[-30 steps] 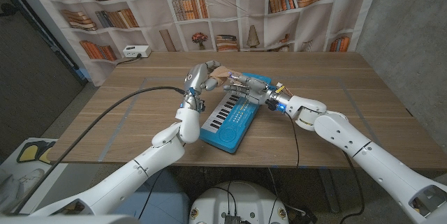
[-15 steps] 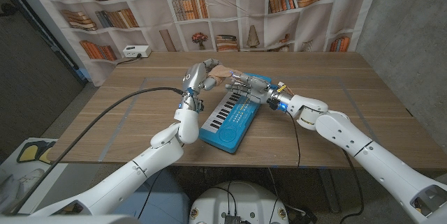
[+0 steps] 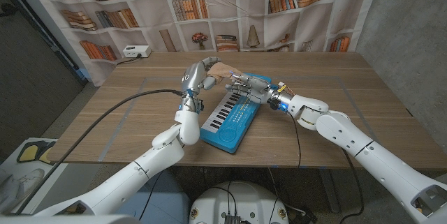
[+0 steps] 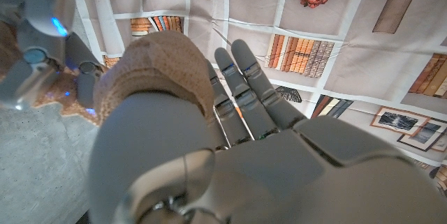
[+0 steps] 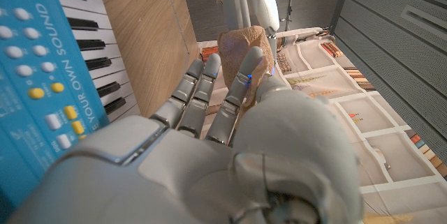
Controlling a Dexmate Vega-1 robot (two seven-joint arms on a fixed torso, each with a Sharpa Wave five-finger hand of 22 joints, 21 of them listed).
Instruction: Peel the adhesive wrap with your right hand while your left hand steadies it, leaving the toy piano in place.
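Observation:
A tan roll of adhesive wrap [image 3: 221, 72] hangs just above the far end of the blue toy piano [image 3: 232, 118]. My left hand [image 3: 198, 76] grips the roll from the left, its fingers curled round it; the same roll [image 4: 158, 62] shows in the left wrist view. My right hand [image 3: 244, 84] reaches in from the right and pinches the wrap's loose end [image 5: 244, 48] between thumb and a finger, the other fingers stretched out. The piano [image 5: 42, 56] lies flat on the table under both hands.
The wooden table [image 3: 335, 105] runs wide to both sides of the piano. A white power strip [image 3: 137, 51] sits at the far left corner. A black cable [image 3: 112, 109] trails along my left arm. A bookshelf backdrop [image 3: 230, 8] hangs behind the table.
My left hand has lifted the roll slightly and tipped it toward the right hand. The right hand has barely shifted. The piano has stayed where it was.

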